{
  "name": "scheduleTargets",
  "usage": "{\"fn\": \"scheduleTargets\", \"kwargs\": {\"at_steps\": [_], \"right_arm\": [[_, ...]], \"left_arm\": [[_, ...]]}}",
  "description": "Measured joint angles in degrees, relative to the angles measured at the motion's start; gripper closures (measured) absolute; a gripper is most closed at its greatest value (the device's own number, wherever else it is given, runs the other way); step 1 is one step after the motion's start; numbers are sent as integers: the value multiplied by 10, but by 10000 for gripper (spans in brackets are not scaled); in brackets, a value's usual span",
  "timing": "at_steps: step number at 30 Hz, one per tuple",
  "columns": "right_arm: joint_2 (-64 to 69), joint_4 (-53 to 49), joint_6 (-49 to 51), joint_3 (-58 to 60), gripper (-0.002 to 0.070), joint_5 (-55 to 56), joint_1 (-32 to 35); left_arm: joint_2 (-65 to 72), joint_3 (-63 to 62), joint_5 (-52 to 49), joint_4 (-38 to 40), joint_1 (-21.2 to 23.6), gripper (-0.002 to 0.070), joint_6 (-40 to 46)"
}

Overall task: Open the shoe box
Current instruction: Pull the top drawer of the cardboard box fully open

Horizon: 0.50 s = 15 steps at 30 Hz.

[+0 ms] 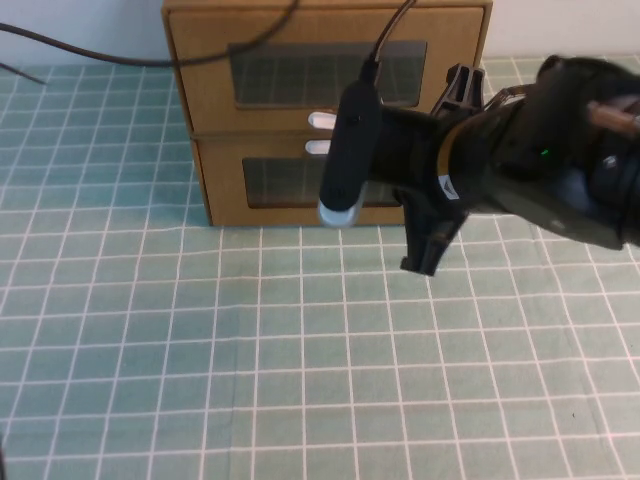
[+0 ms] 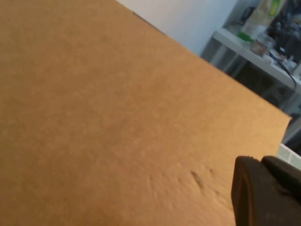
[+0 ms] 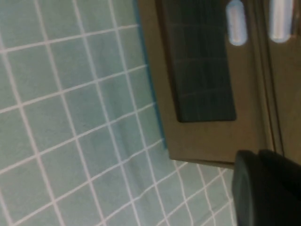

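The right gripper (image 3: pixel 268 188) is seen closed and empty, held just in front of the shoe box (image 1: pixel 210 100), which stands at the far edge of the mat (image 1: pixel 300 350). The left gripper (image 2: pixel 265 193) is held close over a plain cardboard face; whether it is open cannot be told. The shoe box is judged light, fairly stiff yet easily dented, and likely to slide when pulled. It is best taken by the white tabs (image 1: pixel 321 121) while being braced. Both stacked drawers are shown in the high view and, in part, in the right wrist view. A dent (image 2: pixel 197 179) is shown only by the left wrist view, and the lower window (image 3: pixel 202 66) is shown close up by the right wrist view.
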State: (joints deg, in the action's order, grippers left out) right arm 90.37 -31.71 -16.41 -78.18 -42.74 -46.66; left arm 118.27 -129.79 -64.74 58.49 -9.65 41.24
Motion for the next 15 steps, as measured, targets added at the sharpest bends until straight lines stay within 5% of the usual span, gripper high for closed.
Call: {"fn": "scheduleTargets", "kwargs": {"at_steps": [4, 10, 15], "right_arm": [[30, -141, 148, -3, 689, 25, -5], [92, -529, 495, 17, 689, 54, -22], [126, -615, 586, 27, 689, 99, -30]], "left_arm": [[117, -137, -45, -25, -22, 680, -69], [137, -181, -45, -77, -41, 680, -119], [137, -183, -45, -85, -44, 680, -132]]}}
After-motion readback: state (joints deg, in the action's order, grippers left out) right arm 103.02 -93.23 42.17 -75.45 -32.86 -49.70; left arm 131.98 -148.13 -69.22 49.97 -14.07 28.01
